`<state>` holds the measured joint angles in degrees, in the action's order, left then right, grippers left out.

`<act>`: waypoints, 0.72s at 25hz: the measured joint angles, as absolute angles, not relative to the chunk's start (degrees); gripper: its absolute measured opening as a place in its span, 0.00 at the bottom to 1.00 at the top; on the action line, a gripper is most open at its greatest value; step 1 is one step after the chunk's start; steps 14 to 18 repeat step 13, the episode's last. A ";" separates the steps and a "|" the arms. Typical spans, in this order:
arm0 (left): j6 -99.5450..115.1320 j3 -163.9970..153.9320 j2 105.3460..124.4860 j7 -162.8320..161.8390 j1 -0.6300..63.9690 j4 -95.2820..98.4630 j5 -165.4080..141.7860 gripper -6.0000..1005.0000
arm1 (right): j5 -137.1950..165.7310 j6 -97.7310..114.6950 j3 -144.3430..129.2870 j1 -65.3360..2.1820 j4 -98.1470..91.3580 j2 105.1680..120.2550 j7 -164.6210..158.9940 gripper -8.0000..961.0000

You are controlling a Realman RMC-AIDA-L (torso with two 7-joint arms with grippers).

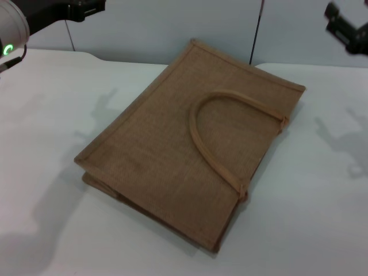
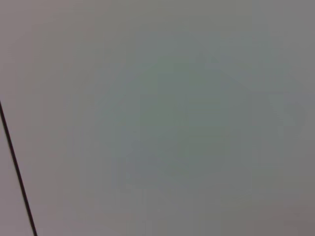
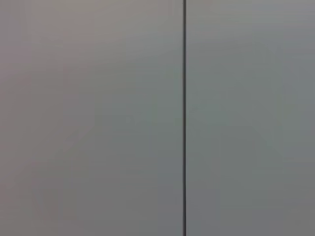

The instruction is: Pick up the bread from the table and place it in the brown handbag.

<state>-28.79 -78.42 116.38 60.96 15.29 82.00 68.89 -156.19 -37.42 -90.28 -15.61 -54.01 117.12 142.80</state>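
Observation:
The brown handbag (image 1: 190, 144) lies flat on the white table (image 1: 52, 115) in the middle of the head view, with one arched handle (image 1: 213, 132) resting on top. The bread is not in view in any frame. My left gripper (image 1: 86, 10) is held high at the far left, above the table's back edge. My right gripper (image 1: 345, 29) is held high at the far right. Both are well away from the bag. Both wrist views show only a plain grey wall.
A grey wall panel (image 1: 172, 23) stands behind the table. A thin dark seam crosses the wall in the left wrist view (image 2: 17, 172) and in the right wrist view (image 3: 184, 118). Bare tabletop lies to the left (image 1: 40, 190) and right (image 1: 310, 201) of the bag.

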 joint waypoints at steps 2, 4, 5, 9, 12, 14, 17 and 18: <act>-28.78 -78.41 116.42 60.98 15.29 81.74 68.91 0.87 | -160.14 -38.53 -91.66 -16.18 -50.63 117.06 147.46 0.89; -28.71 -78.50 116.45 61.12 15.35 81.28 68.91 0.87 | -162.57 -39.56 -91.93 -17.08 -47.02 116.98 149.93 0.89; -28.52 -78.69 116.45 61.19 15.42 80.82 68.91 0.87 | -163.45 -40.26 -91.91 -17.60 -45.16 116.94 150.74 0.89; -25.27 -80.82 116.46 63.55 15.55 78.77 68.91 0.87 | -164.19 -44.56 -90.00 -19.45 -37.38 116.93 151.57 0.89; -20.01 -84.78 116.46 66.31 15.06 77.39 68.91 0.87 | -164.28 -47.65 -87.25 -20.32 -33.05 116.97 151.80 0.89; -18.60 -85.90 116.45 66.92 14.92 77.00 68.91 0.87 | -164.32 -48.52 -86.43 -20.59 -31.80 116.91 151.82 0.89; -18.60 -85.90 116.45 66.92 14.92 77.00 68.91 0.87 | -164.32 -48.52 -86.43 -20.59 -31.80 116.91 151.82 0.89; -18.60 -85.90 116.45 66.92 14.92 77.00 68.91 0.87 | -164.32 -48.52 -86.43 -20.59 -31.80 116.91 151.82 0.89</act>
